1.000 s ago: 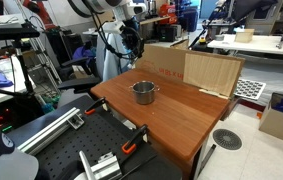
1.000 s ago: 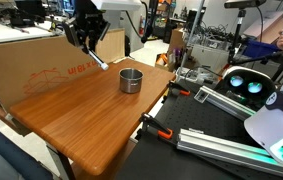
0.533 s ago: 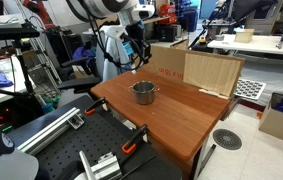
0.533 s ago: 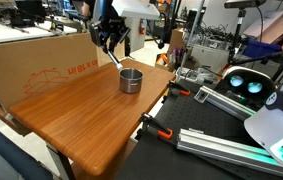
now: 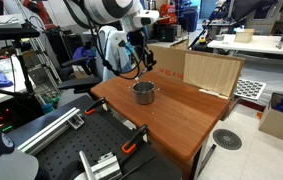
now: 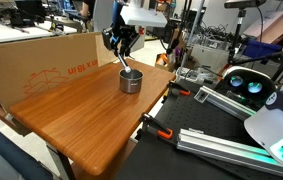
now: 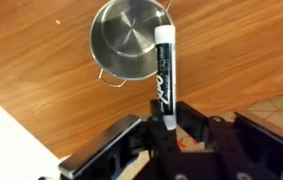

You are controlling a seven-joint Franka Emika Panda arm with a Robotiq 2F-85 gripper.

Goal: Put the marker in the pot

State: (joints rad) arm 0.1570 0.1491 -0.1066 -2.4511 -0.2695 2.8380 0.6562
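Observation:
The marker (image 7: pixel 163 70), a black and white pen with a white tip, hangs from my gripper (image 7: pixel 164 118), whose jaws are shut on its upper end. The silver pot (image 7: pixel 129 40) stands upright on the wooden table (image 7: pixel 41 60), and in the wrist view the marker's tip lies over the pot's right rim. In both exterior views the gripper (image 5: pixel 140 52) (image 6: pixel 121 44) hovers just above the pot (image 5: pixel 144 93) (image 6: pixel 130 81), and the marker (image 6: pixel 126 65) points down at it.
A large cardboard box (image 5: pixel 196 68) (image 6: pixel 41 65) stands along the table's back edge. Orange clamps (image 5: pixel 131 147) (image 6: pixel 158 130) grip the edge of the black board in front of the table. A round dark disc with holes (image 5: pixel 227 139) lies on the floor. Lab benches and equipment surround the table.
The gripper has carried the marker from near the cardboard box across and down to just above the pot. The pot has not moved.

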